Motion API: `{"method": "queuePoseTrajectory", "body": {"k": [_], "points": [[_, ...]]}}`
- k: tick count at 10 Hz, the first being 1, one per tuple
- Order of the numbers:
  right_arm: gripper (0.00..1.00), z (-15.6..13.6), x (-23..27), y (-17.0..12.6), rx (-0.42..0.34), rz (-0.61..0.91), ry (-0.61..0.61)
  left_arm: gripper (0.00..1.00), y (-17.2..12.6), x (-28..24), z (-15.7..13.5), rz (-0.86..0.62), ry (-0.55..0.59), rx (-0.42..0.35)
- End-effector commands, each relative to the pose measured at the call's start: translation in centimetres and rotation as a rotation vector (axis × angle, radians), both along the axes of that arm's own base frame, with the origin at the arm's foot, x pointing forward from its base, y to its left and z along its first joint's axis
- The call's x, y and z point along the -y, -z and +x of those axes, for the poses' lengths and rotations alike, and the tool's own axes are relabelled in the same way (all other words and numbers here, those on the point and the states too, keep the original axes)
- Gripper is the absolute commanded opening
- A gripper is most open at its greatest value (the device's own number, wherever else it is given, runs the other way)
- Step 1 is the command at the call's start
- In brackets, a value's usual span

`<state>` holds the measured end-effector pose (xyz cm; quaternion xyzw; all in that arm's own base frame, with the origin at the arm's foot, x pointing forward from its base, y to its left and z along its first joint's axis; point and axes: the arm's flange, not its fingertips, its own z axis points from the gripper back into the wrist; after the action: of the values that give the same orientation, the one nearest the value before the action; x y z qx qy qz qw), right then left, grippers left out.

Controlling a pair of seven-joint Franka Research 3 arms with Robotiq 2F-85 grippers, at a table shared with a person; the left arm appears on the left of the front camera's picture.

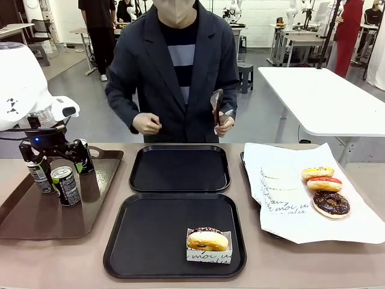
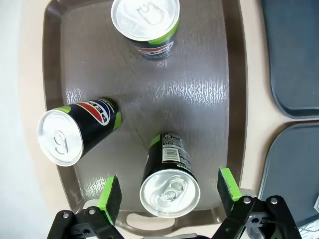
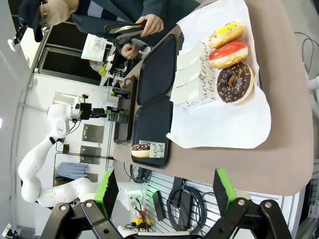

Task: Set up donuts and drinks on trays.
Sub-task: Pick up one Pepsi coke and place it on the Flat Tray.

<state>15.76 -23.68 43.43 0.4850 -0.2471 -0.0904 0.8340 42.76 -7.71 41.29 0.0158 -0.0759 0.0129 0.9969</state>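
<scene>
My left gripper hangs open over the brown tray. Its green pads straddle the silver top of a black can with green marks without touching it. Two more black-and-green cans, both showing a red-and-blue logo, stand left and farther off. One iced donut in a white paper holder sits on the near black tray. The far black tray is bare. My right gripper is open off the table's right end, holding nothing.
The brown tray lies at the left. On white paper at the right lie yellow, red and chocolate donuts beside paper holders. A person across the table holds tongs.
</scene>
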Motion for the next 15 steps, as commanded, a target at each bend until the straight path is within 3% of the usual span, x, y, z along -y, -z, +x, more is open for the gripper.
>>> {"method": "queuePoseTrajectory", "body": {"k": [1,7,15], "points": [[1.0,0.3,0.2,-0.2,0.031,0.017,-0.001,1.0,1.1,-0.5,0.5,0.029,0.021,-0.03],[1.0,0.3,0.2,-0.2,0.031,0.017,-0.001,1.0,3.3,-0.6,0.4,0.039,0.018,-0.038],[1.0,0.3,0.2,-0.2,0.031,0.017,-0.001,0.24,2.2,-0.4,-0.2,0.009,-0.006,-0.069]]}}
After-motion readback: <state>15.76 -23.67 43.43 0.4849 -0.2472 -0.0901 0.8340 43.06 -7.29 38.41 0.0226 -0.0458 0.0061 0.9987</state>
